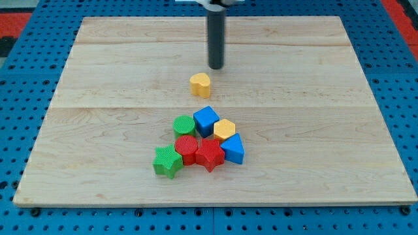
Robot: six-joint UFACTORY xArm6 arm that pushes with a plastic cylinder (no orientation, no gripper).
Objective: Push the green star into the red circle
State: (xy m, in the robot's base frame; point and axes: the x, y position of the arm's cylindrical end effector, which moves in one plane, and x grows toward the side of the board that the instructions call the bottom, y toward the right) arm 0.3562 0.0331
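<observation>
The green star (167,161) lies at the left end of a cluster of blocks below the board's middle. It touches the red circle (186,149) just to its right. My tip (215,67) stands well above the cluster toward the view's top, just up and right of a lone yellow block (200,84). The tip touches no block.
In the cluster are a green circle (184,125), a blue cube (206,121), a yellow hexagon (224,129), a red star (209,154) and a blue triangular block (234,149). The wooden board (98,130) lies on a blue pegboard (13,78).
</observation>
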